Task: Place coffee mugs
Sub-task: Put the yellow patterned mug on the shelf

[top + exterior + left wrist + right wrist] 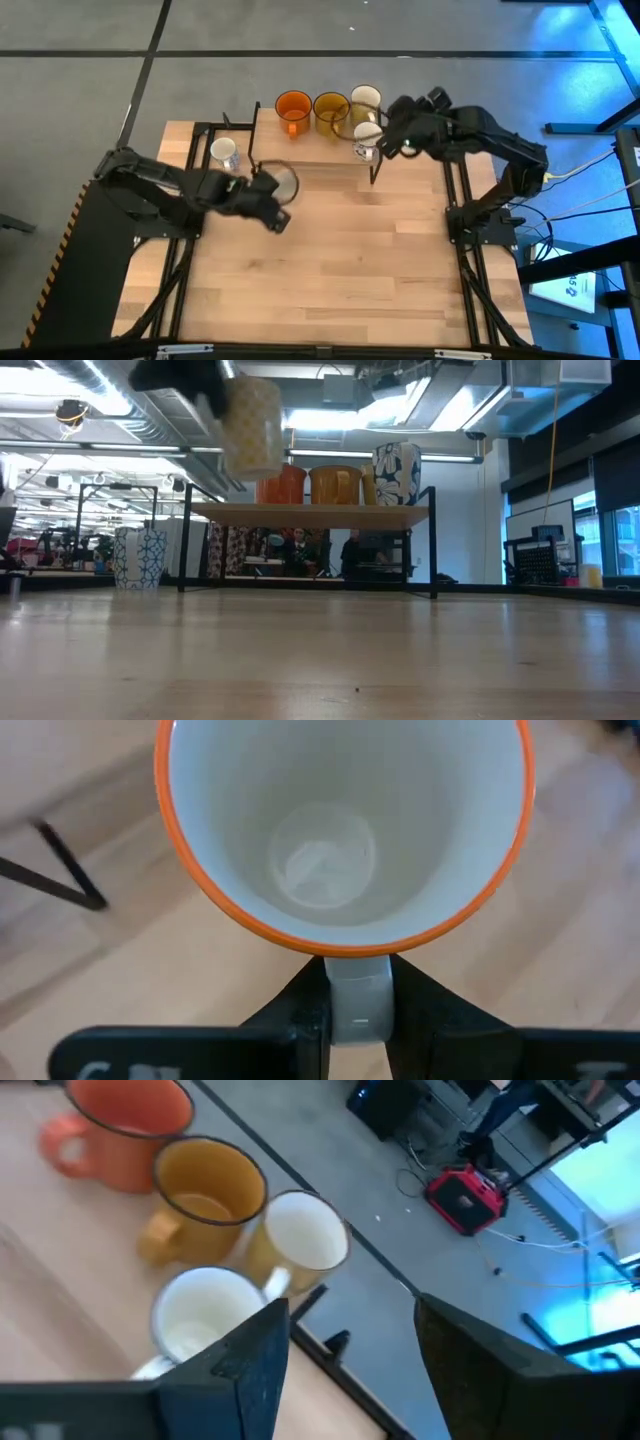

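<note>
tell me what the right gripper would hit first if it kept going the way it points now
Probably the white mug just ahead of the open right gripper, beside the cream-yellow mug on the shelf; depth is hard to judge, so it might pass beside it.

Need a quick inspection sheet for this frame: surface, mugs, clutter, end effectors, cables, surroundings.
Surface: wooden table with a raised shelf at the far edge.
Job's things: orange mug, amber mug, cream-yellow mug and a white mug on the shelf; patterned white mug on the table at far left; orange-rimmed mug lifted off the table.
Clutter: nothing seen.
End effectors: left end effector shut on the orange-rimmed mug's handle; right end effector open, beside the shelf's white mug.
Cables: loose cables right of the table.
Surroundings: open workshop, people seated far behind.
</note>
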Robot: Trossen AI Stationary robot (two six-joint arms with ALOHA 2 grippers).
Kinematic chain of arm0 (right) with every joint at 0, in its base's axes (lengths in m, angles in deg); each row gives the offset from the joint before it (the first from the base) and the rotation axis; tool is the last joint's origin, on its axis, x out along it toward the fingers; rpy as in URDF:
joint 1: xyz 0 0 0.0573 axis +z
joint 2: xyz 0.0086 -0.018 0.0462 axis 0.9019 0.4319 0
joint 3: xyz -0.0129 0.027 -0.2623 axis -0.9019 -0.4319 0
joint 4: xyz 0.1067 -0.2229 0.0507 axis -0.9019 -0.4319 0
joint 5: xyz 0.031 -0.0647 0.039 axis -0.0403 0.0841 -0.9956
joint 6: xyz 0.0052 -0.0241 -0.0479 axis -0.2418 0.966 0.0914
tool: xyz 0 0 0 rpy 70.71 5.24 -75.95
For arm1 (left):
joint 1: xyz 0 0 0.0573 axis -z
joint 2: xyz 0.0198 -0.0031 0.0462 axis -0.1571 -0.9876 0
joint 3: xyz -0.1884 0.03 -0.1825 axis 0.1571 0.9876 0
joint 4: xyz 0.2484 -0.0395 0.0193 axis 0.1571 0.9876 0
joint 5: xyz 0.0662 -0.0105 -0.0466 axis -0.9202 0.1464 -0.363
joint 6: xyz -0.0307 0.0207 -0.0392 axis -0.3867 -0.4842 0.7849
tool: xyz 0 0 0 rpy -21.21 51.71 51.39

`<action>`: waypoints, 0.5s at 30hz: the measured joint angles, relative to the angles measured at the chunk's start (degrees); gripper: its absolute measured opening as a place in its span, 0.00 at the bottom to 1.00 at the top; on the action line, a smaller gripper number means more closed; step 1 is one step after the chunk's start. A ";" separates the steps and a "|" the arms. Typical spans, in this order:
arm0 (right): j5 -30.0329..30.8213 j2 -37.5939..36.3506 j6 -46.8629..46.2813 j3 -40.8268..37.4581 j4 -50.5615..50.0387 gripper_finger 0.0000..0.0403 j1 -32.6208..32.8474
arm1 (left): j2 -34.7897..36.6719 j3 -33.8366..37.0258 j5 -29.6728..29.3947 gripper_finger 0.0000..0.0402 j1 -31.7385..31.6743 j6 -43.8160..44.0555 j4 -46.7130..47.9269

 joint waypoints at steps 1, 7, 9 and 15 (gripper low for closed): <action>-0.44 0.05 1.60 0.00 0.46 0.51 -1.17 | -0.46 -1.19 -0.15 0.13 -1.60 -0.22 0.36; -1.58 0.52 3.78 -0.02 0.47 0.51 -6.18 | -6.70 -11.12 -1.24 0.13 -9.98 -5.11 0.92; -2.16 0.37 4.10 -0.02 0.52 0.51 -6.67 | -9.68 -15.25 -1.24 0.13 -12.06 -7.37 0.89; -1.31 -0.04 4.94 -0.02 0.21 0.51 -6.53 | -18.56 -26.02 -1.11 0.13 -16.79 -11.81 1.06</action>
